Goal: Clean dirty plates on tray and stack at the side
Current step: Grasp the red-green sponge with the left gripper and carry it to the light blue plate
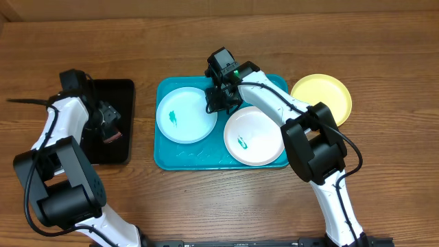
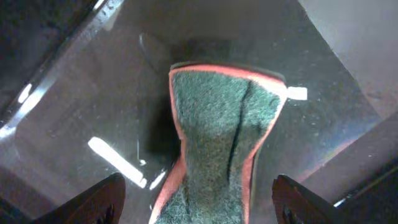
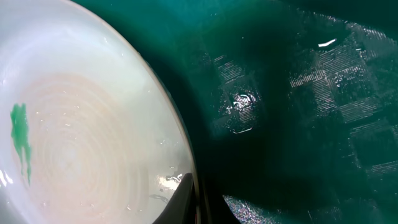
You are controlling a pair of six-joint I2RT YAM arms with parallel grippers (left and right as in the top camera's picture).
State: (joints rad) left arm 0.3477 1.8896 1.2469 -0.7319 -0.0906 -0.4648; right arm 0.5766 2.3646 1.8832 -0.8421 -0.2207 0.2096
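Observation:
The turquoise tray [image 1: 206, 159] holds two plates. A light blue plate [image 1: 180, 116] with a teal smudge lies on its left half, and a white plate [image 1: 255, 136] with a smudge lies on its right half. A pale yellow plate [image 1: 321, 97] sits on the table beside the tray's right end. My right gripper [image 1: 221, 101] is at the light blue plate's right rim [image 3: 180, 143], shut on it, one finger [image 3: 180, 199] lying on the inner side. My left gripper [image 2: 199, 182] stands open around a green scouring sponge [image 2: 224, 130] with a red edge; both fingers are clear of it.
The sponge lies on a small black tray [image 1: 122, 92] at the left of the wooden table [image 1: 384, 171]. The right arm reaches across the white plate's upper edge. In the right wrist view the turquoise tray floor [image 3: 298, 112] is wet and shiny.

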